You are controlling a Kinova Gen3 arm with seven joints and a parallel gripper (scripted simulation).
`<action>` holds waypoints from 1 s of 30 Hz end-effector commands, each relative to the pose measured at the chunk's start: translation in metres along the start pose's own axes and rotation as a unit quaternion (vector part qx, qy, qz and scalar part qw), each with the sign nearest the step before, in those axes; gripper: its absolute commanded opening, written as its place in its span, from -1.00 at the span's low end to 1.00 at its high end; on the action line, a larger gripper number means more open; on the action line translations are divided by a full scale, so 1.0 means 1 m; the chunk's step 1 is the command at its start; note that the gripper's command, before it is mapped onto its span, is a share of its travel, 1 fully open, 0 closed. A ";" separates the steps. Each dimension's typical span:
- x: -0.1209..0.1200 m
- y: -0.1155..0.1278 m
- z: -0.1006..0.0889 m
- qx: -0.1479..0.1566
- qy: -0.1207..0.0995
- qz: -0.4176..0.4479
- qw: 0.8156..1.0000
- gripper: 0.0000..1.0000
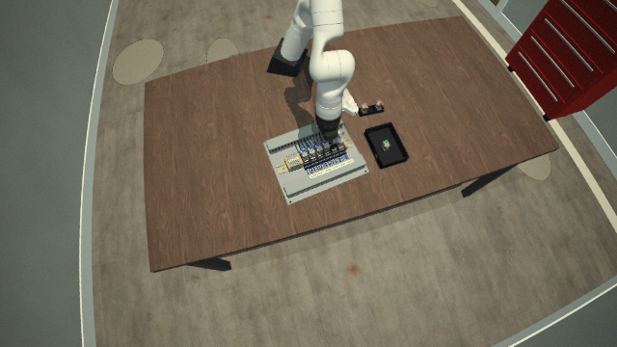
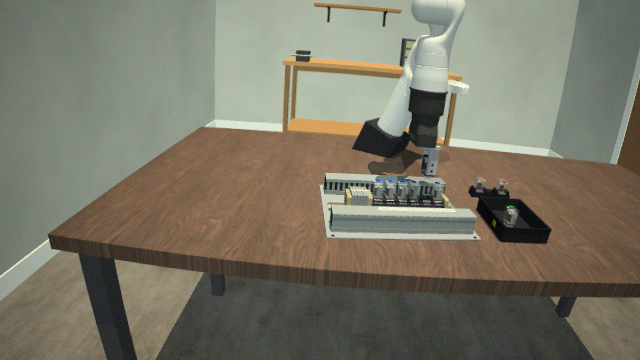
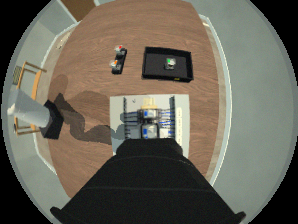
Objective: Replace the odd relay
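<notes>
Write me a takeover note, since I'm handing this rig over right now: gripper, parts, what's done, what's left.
Gripper: shut on a relay, the spare, held just above the row of relays on the panel; its blue button shows.
Tray: holds the pulled green-button relay.
Spare holder: two relays left, orange and red.
Row: the buttons that show are blue.
Done: odd relay pulled and put in the tray; spare picked.
Left: check button side, press the spare in level with its neighbours, release, withdraw.
</notes>
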State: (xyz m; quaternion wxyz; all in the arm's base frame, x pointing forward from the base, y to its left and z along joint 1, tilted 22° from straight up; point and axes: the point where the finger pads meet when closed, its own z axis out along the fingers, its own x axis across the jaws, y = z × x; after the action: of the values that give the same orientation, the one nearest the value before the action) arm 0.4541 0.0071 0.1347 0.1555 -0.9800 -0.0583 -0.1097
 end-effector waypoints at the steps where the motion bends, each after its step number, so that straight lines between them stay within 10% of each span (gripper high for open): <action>1: 0.000 0.000 -0.001 -0.001 0.001 0.000 1.000 -1.00; 30: 0.000 0.000 0.015 -0.002 0.001 0.000 1.000 -1.00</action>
State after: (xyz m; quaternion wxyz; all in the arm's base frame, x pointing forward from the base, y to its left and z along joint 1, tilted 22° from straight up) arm 0.4572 0.0106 0.1218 0.1531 -0.9802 -0.0567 -0.1119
